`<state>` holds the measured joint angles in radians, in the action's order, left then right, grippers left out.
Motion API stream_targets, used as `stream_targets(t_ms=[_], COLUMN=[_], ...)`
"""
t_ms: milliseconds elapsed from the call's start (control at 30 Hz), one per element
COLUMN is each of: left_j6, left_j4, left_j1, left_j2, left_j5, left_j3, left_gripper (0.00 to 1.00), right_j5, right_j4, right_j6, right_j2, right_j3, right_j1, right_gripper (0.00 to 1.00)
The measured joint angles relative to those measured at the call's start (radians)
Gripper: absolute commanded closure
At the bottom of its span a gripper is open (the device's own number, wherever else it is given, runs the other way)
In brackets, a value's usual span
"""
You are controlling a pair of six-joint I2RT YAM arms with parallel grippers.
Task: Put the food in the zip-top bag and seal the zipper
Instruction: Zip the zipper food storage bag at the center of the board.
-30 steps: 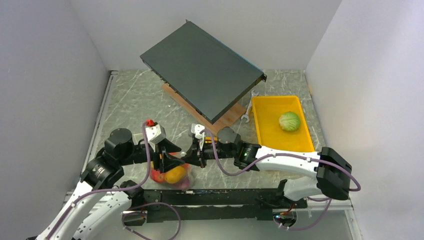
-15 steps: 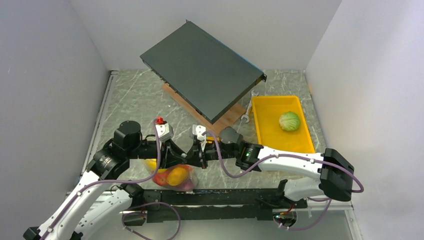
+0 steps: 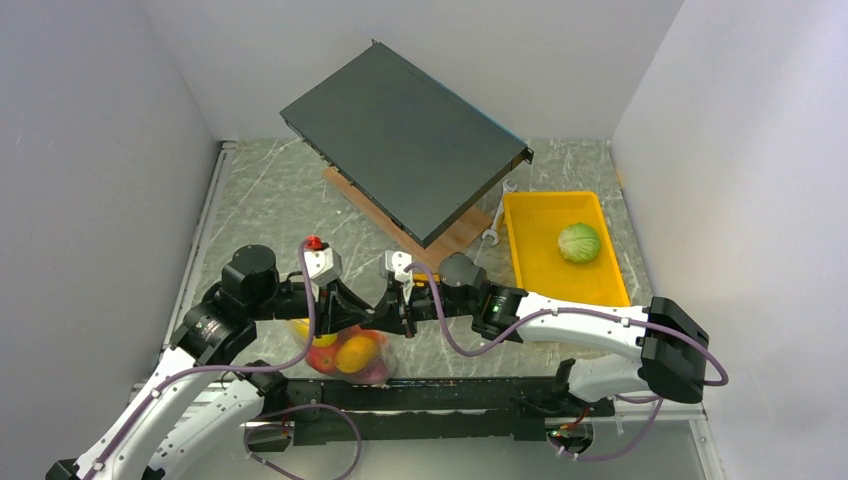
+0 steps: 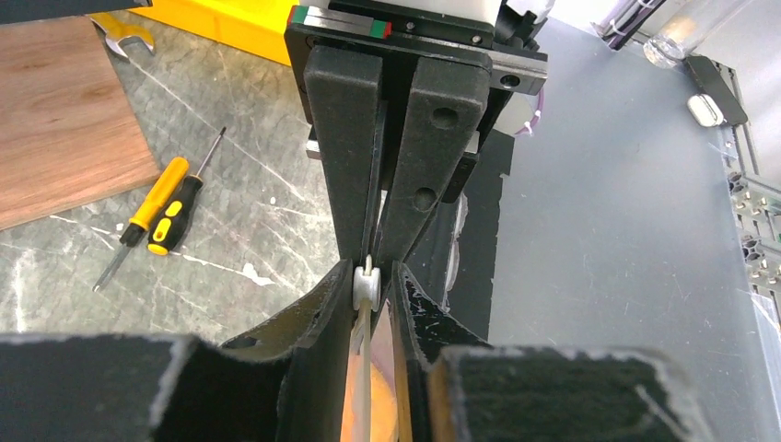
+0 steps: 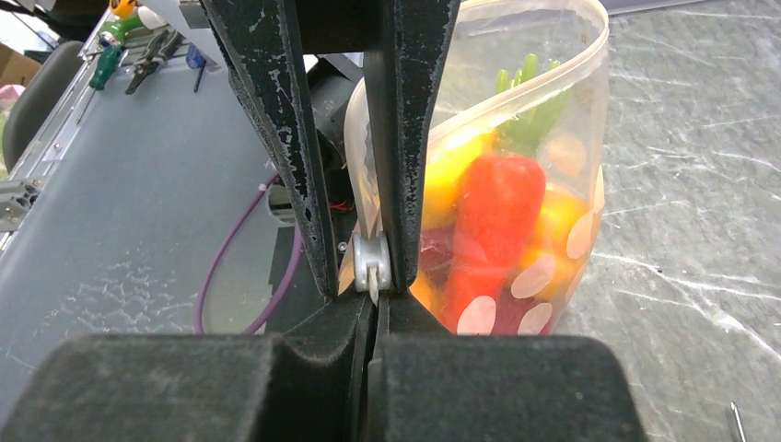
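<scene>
Zip-top bag [image 5: 564, 267]: hangs between the two grippers, bulging off to one side of the right gripper [image 5: 373, 311]; mouth gapes in a loop.
right gripper: jaws together, clamped on the zipper [image 5: 553, 75] strip at one end of the mouth.
left gripper [image 4: 372, 278]: tip to tip with the right; jaws narrow either side of the white tab [image 4: 367, 285] on the zipper; pinching or not, cannot tell.
food [image 5: 493, 216]: red, yellow and orange pieces inside the bag, just below both grippers.
cabbage [image 3: 579, 242]: not bagged, in yellow tray [image 3: 530, 265], well beyond right gripper.
done: most loading, by my read.
left: cabbage, then the full seal.
</scene>
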<state>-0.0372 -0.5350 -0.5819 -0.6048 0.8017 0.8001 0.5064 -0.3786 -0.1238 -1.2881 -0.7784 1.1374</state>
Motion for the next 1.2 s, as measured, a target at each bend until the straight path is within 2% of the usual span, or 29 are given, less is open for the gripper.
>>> stream_targets(t_ms=[267, 467, 600, 767, 1100, 1200], left_j6=[0.001, 0.004, 0.004, 0.008, 0.037, 0.054], left_j4=[-0.005, -0.010, -0.010, -0.014, -0.031, -0.033], left_j1=[0.000, 0.000, 0.000, 0.000, 0.000, 0.000], left_j2=[-0.006, -0.006, -0.005, -0.006, -0.006, -0.007], left_j5=[0.009, 0.017, 0.017, 0.017, 0.005, -0.011], left_j3=[0.000, 0.000, 0.000, 0.000, 0.000, 0.000], left_gripper=[0.72, 0.63, 0.67, 0.62, 0.94, 0.99], right_j5=[0.001, 0.000, 0.000, 0.000, -0.008, -0.053], right_j4=[0.008, 0.013, 0.013, 0.013, 0.019, 0.006], right_j6=[0.002, 0.002, 0.002, 0.002, -0.001, -0.028], right_j2=[0.000, 0.000, 0.000, 0.000, 0.000, 0.001], right_j3=[0.000, 0.000, 0.000, 0.000, 0.000, 0.011], right_j1=[0.000, 0.000, 0.000, 0.000, 0.000, 0.001], right_gripper=[1.00, 1.00, 1.00, 1.00, 1.00, 1.00])
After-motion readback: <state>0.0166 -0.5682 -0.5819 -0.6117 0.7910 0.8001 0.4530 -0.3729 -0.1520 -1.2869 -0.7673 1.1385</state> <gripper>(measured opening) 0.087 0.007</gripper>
